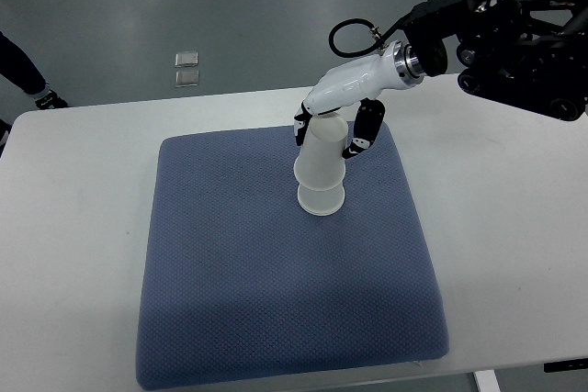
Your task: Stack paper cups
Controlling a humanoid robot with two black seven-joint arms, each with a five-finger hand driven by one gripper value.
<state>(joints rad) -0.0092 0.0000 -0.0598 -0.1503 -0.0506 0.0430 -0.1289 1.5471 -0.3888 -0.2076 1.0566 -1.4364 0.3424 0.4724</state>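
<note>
white table (514,254), one blue-grey quilted mat (276,300) laid on it, slightly skewed, its far edge running a little short of the table's far edge. mat's near corners sit close to the table's near edge; bare table shows in a wide strip on the right and a narrower one on the left.

right hand (342,121) comes in from the upper right on a white forearm, black cabling looped above the wrist. its dark-tipped fingers (358,140) are closed around the top of an upturned paper cup (322,161), one finger showing on the left side of the cup, the others on the right. that cup is tilted a little and sits over a second upturned paper cup, the lower cup (322,199), whose rim rests on the mat. the pair stands in the far half of the mat, right of centre, well clear of every mat edge.

open room: whole near half of the mat is bare, also its left side. nothing else stands on the table.

beyond the table, grey floor with two small pale squares (186,68) lying on it; a shoe and dark trouser leg of a person (28,80) at the far left edge. left arm not seen.
</note>
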